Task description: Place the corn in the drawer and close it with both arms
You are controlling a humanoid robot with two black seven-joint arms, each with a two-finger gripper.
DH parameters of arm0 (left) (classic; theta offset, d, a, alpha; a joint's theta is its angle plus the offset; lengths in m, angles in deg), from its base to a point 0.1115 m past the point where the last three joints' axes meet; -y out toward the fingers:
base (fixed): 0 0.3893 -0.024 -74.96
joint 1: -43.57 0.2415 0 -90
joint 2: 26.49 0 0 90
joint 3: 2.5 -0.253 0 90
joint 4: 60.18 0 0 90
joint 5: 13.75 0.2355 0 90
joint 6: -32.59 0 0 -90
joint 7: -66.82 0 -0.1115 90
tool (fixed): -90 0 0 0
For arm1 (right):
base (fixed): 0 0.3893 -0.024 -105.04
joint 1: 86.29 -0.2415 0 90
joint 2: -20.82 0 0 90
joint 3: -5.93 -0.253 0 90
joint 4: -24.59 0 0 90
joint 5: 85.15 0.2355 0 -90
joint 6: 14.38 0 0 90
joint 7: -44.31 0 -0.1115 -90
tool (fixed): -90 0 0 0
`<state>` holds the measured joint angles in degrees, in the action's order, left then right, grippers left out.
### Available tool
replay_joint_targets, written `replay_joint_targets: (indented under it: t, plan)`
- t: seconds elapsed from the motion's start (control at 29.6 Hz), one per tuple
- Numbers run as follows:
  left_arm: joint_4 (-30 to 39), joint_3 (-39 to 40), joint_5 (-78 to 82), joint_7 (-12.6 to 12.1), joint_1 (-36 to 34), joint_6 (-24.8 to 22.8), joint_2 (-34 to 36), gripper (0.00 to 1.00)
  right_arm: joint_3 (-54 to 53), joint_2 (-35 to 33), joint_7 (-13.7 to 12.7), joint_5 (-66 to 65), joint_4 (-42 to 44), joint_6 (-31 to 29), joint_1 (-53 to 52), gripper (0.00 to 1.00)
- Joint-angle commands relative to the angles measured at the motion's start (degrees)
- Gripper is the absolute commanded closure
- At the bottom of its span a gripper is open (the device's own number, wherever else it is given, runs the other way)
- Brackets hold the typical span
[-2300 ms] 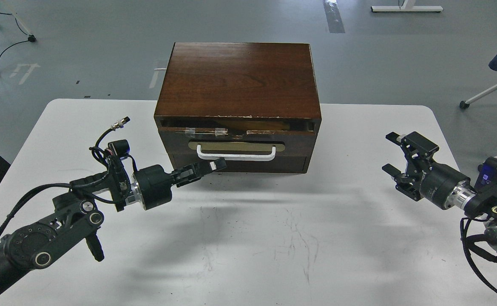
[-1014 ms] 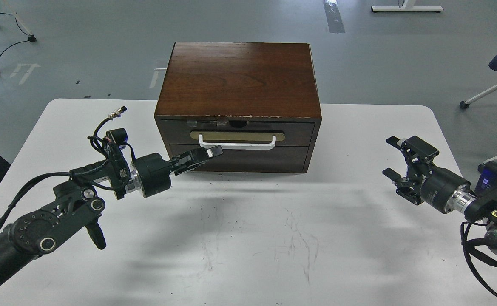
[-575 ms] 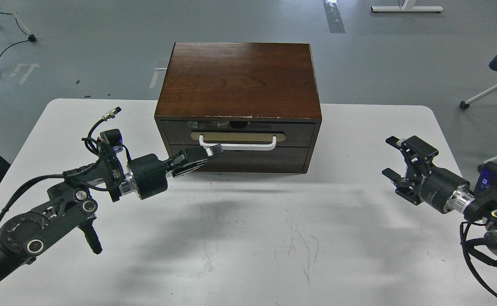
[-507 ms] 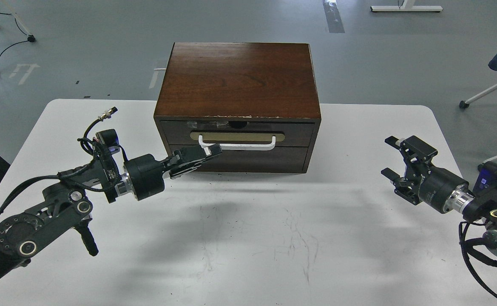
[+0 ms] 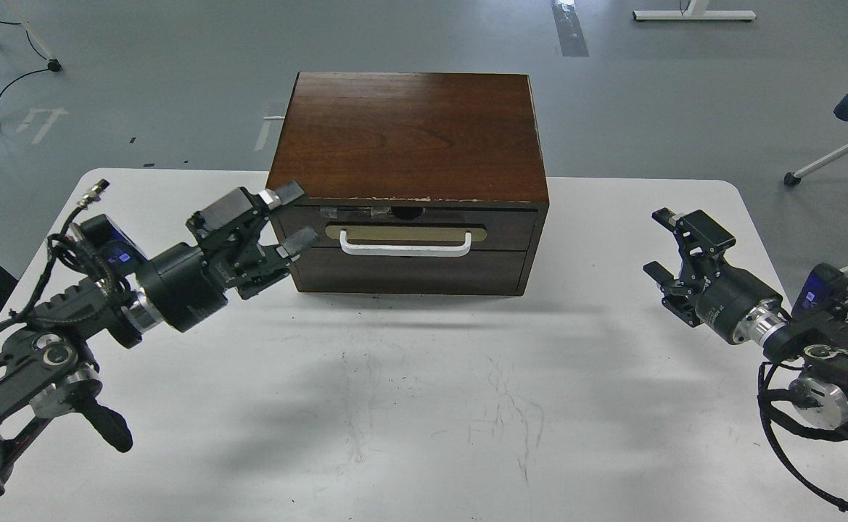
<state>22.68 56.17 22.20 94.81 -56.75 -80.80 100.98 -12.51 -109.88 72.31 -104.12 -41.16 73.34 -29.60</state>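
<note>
Head view. A dark brown wooden cabinet stands at the far centre of the white counter. The drawer sits flush with the cabinet front, fully pushed in; its white bar handle lies across a brass plate. Scraps of tape and chipped finish show along the drawer's top edge. A plain dark panel lies directly below the drawer. The corn is not visible; with the drawer pushed in, its interior cannot be seen.

The left end effector is released, fingers spread, just beside the left front corner of the cabinet; whether a fingertip touches the wood cannot be told. The right end effector is released, fingers spread, holding nothing, well apart from the cabinet near the right counter edge.

Nothing lies on the counter between the end effectors and the cabinet front. On the grey floor beyond: a black cable at far left, a chair leg with caster at right, a white frame base at top.

Change from earlier frames: the drawer stood slightly open 2.3 s ago and is now pushed in. The left end effector, then clenched with its tip at the handle, has withdrawn leftward and opened. The right end effector has shifted slightly farther.
</note>
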Motion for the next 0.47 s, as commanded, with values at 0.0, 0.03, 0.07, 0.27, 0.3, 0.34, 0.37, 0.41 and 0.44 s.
replay_joint_targets:
  t: [0.0, 0.03, 0.07, 0.27, 0.3, 0.34, 0.37, 0.41, 0.44]
  plan:
    - [-2.0, 0.7, -2.7, 0.0, 3.8, -0.1, -0.1, 0.01, -1.6, 1.3, 0.0, 3.4, 0.0, 0.0, 0.1, 0.00]
    - [-2.6, 0.8, -2.8, 0.0, 4.9, -0.2, -0.3, 0.01, -2.0, 1.5, 0.0, 4.8, 0.0, 0.0, 0.1, 0.00]
    - [-3.0, 0.9, -2.8, 0.0, 5.6, -0.3, -0.5, 0.01, -2.3, 1.6, 0.0, 5.5, 0.0, 0.0, 0.1, 0.00]
    - [-4.2, 1.4, -2.6, 0.0, 8.1, -0.8, -0.7, 0.01, -2.8, 2.2, 0.0, 6.5, 0.0, 0.0, 0.2, 0.00]
    - [-4.2, 1.4, -2.6, 0.0, 8.5, -0.9, -0.8, 0.01, -2.8, 2.2, 0.0, 6.5, 0.0, 0.0, 0.2, 0.00]
    - [-4.2, 1.4, -2.5, 0.0, 8.7, -0.9, -1.0, 0.01, -2.8, 2.2, 0.0, 6.5, 0.0, 0.0, 0.3, 0.00]
    - [-4.2, 1.4, -2.4, 0.0, 9.0, -0.8, -1.2, 0.01, -2.7, 2.3, 0.0, 6.5, 0.0, 0.0, 0.3, 0.00]
    - [-4.3, 1.4, -2.3, 0.0, 9.2, -0.8, -1.3, 0.01, -2.7, 2.4, 0.0, 6.5, 0.0, 0.0, 0.3, 0.00]
    - [-4.3, 1.4, -2.2, 0.0, 9.3, -0.8, -1.3, 0.01, -2.7, 2.6, 0.0, 6.5, 0.0, 0.0, 0.3, 0.00]
